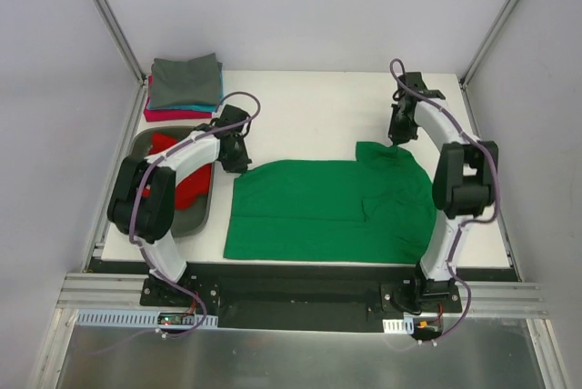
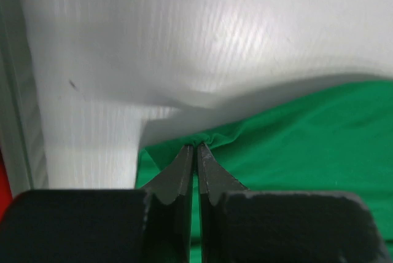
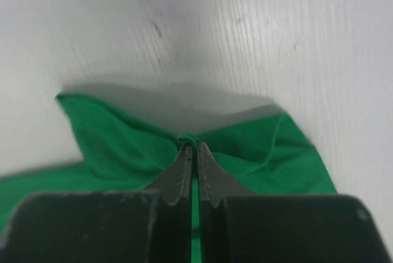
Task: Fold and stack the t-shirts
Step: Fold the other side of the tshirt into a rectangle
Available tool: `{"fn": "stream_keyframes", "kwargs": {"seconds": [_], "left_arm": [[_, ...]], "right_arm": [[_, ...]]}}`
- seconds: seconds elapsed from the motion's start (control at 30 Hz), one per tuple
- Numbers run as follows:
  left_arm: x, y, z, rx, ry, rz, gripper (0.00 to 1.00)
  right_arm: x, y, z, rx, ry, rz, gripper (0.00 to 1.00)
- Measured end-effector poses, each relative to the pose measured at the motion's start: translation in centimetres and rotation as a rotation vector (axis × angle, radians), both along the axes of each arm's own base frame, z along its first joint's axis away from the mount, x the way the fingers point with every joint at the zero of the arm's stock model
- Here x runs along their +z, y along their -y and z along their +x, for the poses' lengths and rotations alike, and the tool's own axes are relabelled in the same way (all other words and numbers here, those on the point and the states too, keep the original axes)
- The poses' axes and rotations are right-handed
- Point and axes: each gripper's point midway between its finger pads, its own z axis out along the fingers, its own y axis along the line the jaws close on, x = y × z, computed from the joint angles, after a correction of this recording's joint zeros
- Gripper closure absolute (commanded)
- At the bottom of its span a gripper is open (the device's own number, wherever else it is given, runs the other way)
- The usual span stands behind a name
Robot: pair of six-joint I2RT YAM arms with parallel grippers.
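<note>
Two jaw pairs clenched on cloth. The left gripper (image 2: 197, 147) pinches the green t-shirt (image 1: 318, 212) at its 10 o'clock corner, and the right gripper (image 3: 191, 146) pinches a bunched fold at its 1 o'clock. The shirt lies spread mid-table (image 1: 309, 125). Red t-shirt (image 1: 193, 189) sits in the tray (image 1: 195, 221) at 9 o'clock. Folded stack (image 1: 185, 89), grey on top, at 10 o'clock.

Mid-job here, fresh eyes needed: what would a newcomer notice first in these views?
The green t-shirt lies spread across the middle, its far edge pinched at both ends: the left gripper is shut on the far-left corner and the right gripper on the far-right part. Then comes the folded stack, grey on top, at the far left, with a red t-shirt in the tray just nearer.
</note>
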Motion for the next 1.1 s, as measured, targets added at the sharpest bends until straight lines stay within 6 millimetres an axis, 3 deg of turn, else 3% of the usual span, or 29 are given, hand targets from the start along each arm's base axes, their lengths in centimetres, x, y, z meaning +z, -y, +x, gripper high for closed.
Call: {"fn": "stream_keyframes", "kwargs": {"seconds": [0.17,0.33,0.43,0.63,0.83,1.1], "left_arm": [[1.8,1.0,-3.2,-0.036,0.063,-0.007,1.0],[3.0,1.2,-6.9,-0.056,0.115,-0.029,1.0],[3.3,0.6,-8.4,-0.044,0.138,-0.042,1.0],[2.6,-0.8,-11.2,-0.017,0.152,-0.063,1.0],[2.0,-1.2,-12.2,-0.005,0.149,-0.068,1.0],[1.7,-1.6,-12.4,0.003,0.154,-0.062,1.0]], "right_arm": [[4.6,-0.3,-5.0,0.001,0.127,0.023,0.99],[5.3,0.3,-12.0,-0.023,0.162,0.041,0.99],[6.3,0.7,-14.7,-0.025,0.202,0.042,0.99],[8.7,1.3,-17.9,-0.028,0.307,0.048,0.99],[7.1,2.2,-21.0,-0.044,0.253,0.015,0.99],[7.3,3.5,-22.6,-0.079,0.246,-0.033,0.99]]}}
